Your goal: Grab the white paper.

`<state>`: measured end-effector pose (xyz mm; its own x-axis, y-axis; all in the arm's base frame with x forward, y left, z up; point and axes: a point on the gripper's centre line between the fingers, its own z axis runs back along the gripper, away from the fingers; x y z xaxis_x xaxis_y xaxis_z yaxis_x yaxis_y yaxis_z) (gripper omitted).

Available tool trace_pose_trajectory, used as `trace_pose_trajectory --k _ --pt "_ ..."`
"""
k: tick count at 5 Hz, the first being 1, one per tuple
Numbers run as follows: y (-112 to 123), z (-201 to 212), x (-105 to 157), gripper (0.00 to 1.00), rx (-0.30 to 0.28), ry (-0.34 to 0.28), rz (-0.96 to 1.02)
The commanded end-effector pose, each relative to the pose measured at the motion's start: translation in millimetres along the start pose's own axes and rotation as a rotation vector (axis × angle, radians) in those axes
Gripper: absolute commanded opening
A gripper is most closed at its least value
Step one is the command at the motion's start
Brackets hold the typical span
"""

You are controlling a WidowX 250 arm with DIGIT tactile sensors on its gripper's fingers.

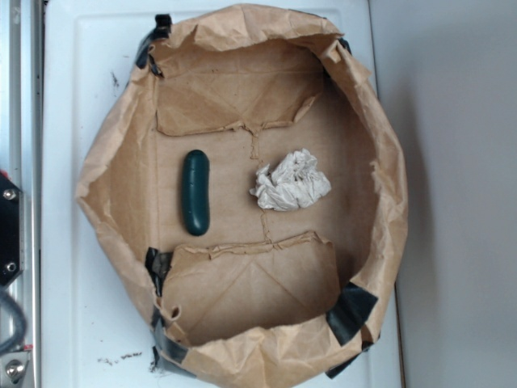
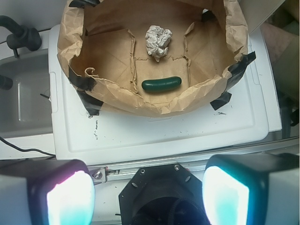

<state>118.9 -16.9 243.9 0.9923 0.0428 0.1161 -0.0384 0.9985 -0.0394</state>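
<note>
The white paper point(image 1: 291, 181) is a crumpled off-white wad lying on the floor of the open brown paper bag point(image 1: 121, 170), right of centre in the exterior view. It also shows in the wrist view point(image 2: 158, 40), at the far side of the bag. My gripper point(image 2: 147, 199) is out of the exterior view. In the wrist view its two fingers point(image 2: 70, 199) stand wide apart with nothing between them, high above the rail and the robot base, well short of the bag and far from the paper.
A dark green pickle-shaped object point(image 1: 195, 192) lies left of the paper, nearer to me in the wrist view point(image 2: 161, 84). The bag's walls stand up all round, taped with black tape point(image 1: 351, 311). It rests on a white board point(image 2: 154, 136). A grey sink point(image 2: 23, 101) is at the left.
</note>
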Motion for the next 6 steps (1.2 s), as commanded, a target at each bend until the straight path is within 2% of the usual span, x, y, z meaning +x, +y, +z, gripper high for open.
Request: trace_pose_trajectory --k 1,2,3,5,6 --pt "0.0 0.0 0.0 1.0 0.0 0.0 0.0" --pt "-8.5 -0.2 38.8 1.0 -0.029 -0.057 -0.037" --pt "-7.2 -8.9 74.9 1.0 -0.063 -0.069 -0.081" --pt "-7.2 -8.9 74.9 1.0 -0.063 -0.069 -0.081" --pt "10.4 -43.1 100.4 1.0 -0.005 -0.207 -0.024"
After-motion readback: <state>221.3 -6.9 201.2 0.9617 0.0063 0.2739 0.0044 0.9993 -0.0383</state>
